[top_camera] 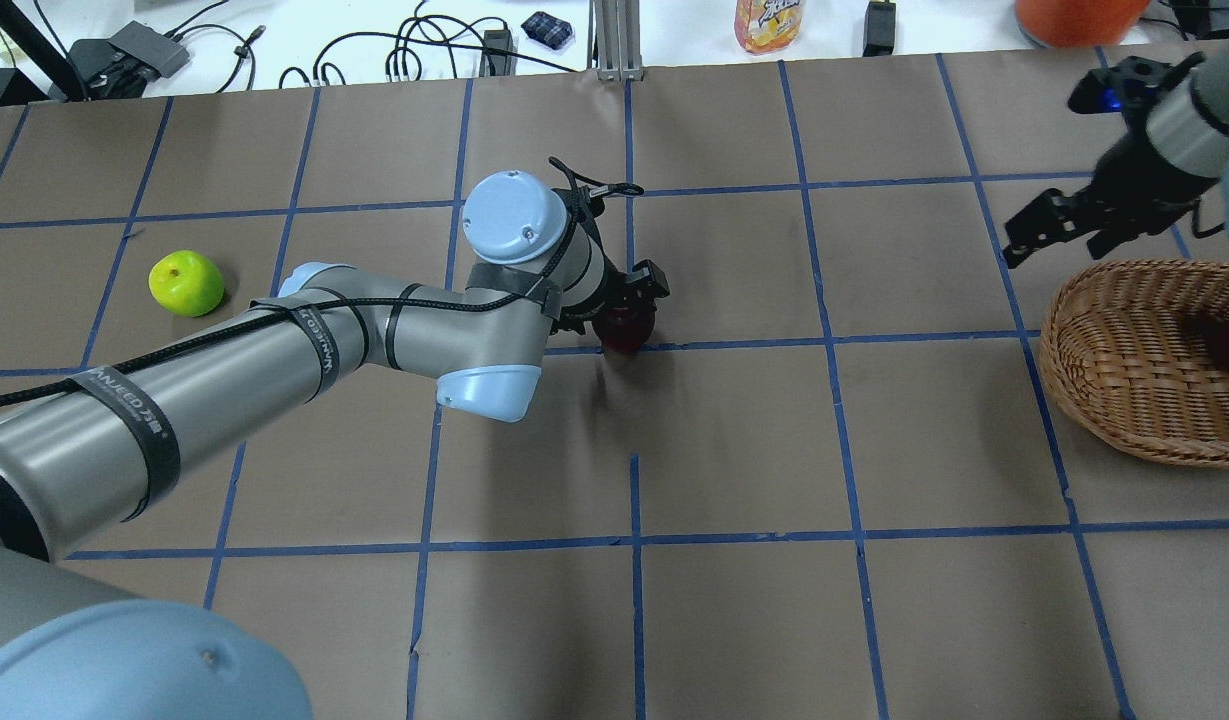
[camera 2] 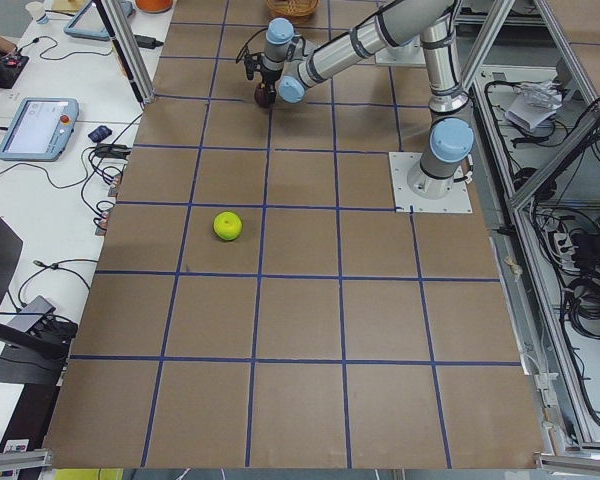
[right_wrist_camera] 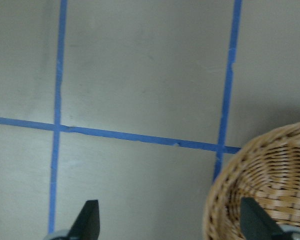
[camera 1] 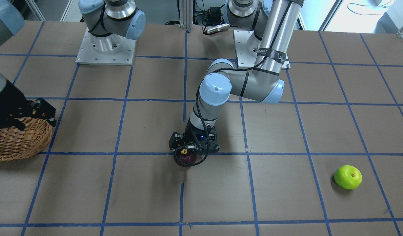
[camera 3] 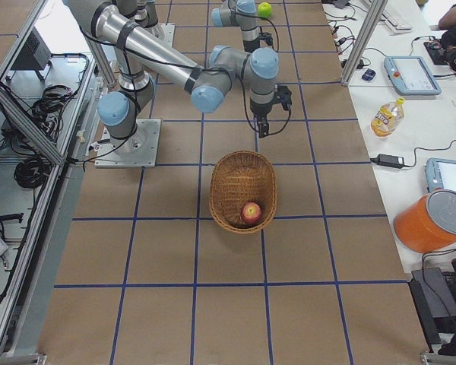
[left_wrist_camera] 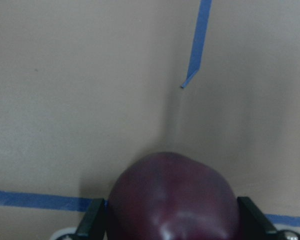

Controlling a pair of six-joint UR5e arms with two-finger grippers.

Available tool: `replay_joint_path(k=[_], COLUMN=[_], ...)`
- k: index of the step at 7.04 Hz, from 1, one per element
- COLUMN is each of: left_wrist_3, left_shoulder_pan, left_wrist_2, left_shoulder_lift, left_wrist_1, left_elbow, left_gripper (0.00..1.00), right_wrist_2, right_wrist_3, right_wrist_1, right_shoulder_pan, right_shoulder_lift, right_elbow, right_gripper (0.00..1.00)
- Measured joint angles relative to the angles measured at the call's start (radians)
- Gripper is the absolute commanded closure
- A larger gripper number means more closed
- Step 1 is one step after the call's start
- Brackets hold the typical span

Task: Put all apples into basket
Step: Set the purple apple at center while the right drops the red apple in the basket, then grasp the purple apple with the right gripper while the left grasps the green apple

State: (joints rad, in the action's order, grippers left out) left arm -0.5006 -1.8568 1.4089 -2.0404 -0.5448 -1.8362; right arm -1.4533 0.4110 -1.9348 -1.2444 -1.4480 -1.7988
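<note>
Maroon apple [left_wrist_camera: 174, 197] sits mid-table betw. the left gripper [left_wrist_camera: 172, 227] fingers, which are open on both its sides; whether it's lifted off the table can't tell. Red apple [camera 3: 251, 211] lies in the wicker basket [camera 3: 229, 176]. Green apple [camera 1: 348, 177] rests alone, well apart. Right gripper [right_wrist_camera: 172, 222] hangs spread wide, holding nothing, just beside the basket rim.

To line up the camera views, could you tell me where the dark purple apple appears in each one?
Front-facing: dark purple apple, centre, under the left gripper.
Overhead, centre.
Exterior left, top.
Exterior right: hidden.
Left wrist, bottom, between the fingers.
Right wrist: absent.
Shared landmark: the green apple.
</note>
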Motion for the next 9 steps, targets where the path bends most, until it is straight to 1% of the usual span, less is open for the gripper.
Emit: replay_joint_path(k=[1, 2, 4, 5, 6, 7, 8, 9], left_wrist_3=[0.036, 0.097, 0.303, 0.445, 0.597, 0.743, 0.884, 0.991], left_shoulder_pan=[0.044, 0.112, 0.299, 0.426, 0.558, 0.663, 0.725, 0.753], left_wrist_2=[-0.026, -0.065, -0.086, -0.084, -0.071, -0.038, 0.012, 0.063], left_shoulder_lift=[0.031, 0.077, 0.181, 0.22, 0.236, 0.224, 0.194, 0.149], left_wrist_1=[-0.018, -0.067, -0.263, -0.376, -0.469, -0.523, -0.54, -0.536], left_elbow=[0.002, 0.001, 0.004, 0.017, 0.046, 0.09, 0.134, 0.172], left_gripper=[0.0, 0.0, 0.0, 0.0, 0.0, 0.0, 0.0, 0.0], right_wrist_2=[0.001, 0.001, -0.006, -0.01, -0.017, -0.024, -0.027, -0.028], right_wrist_3=[-0.142, -0.272, -0.535, -0.666, -0.771, -0.846, -0.886, -0.916], right_wrist_1=[-0.008, -0.041, -0.156, -0.228, -0.3, -0.355, -0.386, -0.399], right_shoulder_pan=[-0.091, -0.179, -0.363, -0.451, -0.522, -0.577, -0.616, -0.641], right_shoulder_lift=[0.01, 0.026, 0.075, 0.108, 0.145, 0.185, 0.221, 0.251], right_elbow=[0.001, 0.003, 0.006, 0.007, 0.008, 0.009, 0.014, 0.028], right_gripper=[0.0, 0.0, 0.0, 0.0, 0.0, 0.0, 0.0, 0.0])
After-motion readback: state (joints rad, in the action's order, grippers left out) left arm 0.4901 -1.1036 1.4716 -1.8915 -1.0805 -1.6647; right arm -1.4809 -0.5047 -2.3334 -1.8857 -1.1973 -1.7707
